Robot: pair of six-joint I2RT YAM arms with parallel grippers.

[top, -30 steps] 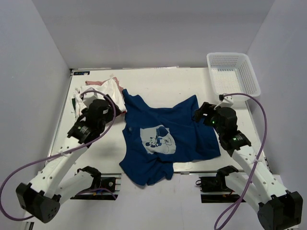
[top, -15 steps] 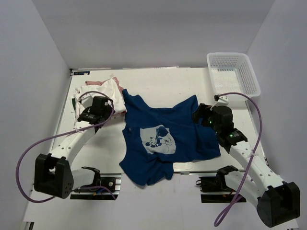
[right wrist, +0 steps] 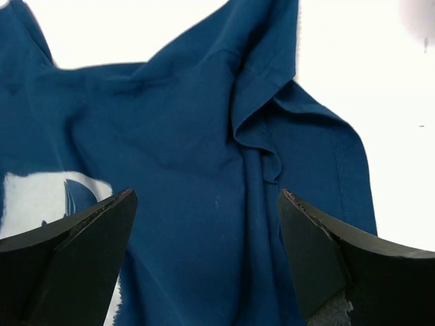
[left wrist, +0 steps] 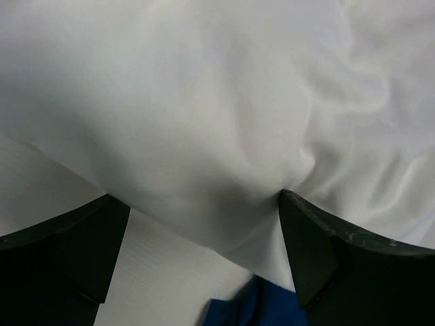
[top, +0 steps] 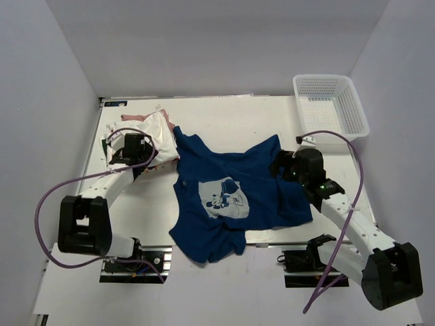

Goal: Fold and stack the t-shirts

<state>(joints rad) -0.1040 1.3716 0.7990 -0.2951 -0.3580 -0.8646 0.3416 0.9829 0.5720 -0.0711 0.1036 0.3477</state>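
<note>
Mesh white plastic basket (top: pixel 331 102) at worktop's (top: pixel 231 119) far right corner; navy printed t-shirt (top: pixel 231 197) centre, white t-shirts (top: pixel 155 128) far left; left fingers (left wrist: pixel 61 258), right fingers (right wrist: pixel 68 251) spread.

You have a navy blue t-shirt (top: pixel 268 193) with a white and light-blue cartoon print (top: pixel 224 197), a white t-shirt (top: pixel 156 129), a pink t-shirt (top: pixel 134 117), a white mesh basket (top: pixel 331 103) and a white surface (top: pixel 224 115).
</note>
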